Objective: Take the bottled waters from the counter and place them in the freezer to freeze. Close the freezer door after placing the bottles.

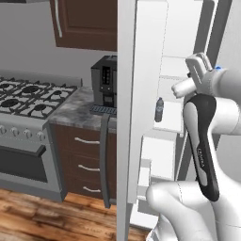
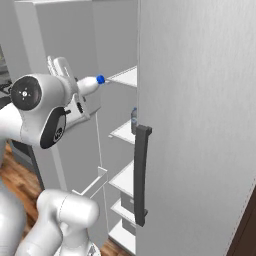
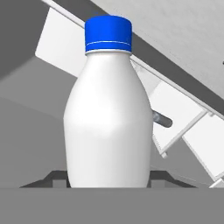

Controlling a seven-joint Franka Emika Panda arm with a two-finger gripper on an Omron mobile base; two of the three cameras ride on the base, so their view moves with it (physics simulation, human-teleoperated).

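Before the open light-grey freezer (image 2: 75,45), jaws (image 3: 107,181) pinch a milky white blue-capped bottle (image 3: 108,113).
Inside, a clear greyish bottle (image 1: 159,109) stands upright on a white shelf (image 1: 170,120).

The white arm's gripper (image 2: 80,92) is clamped on a milky white plastic bottle with a blue cap (image 2: 90,85), held on its side with the cap pointing toward the white shelves of the open freezer compartment (image 2: 124,132). A clear greyish bottle (image 2: 134,119) stands upright on a middle shelf, partly hidden behind the plain light-grey fridge door (image 2: 200,125) with its long dark handle (image 2: 141,175).
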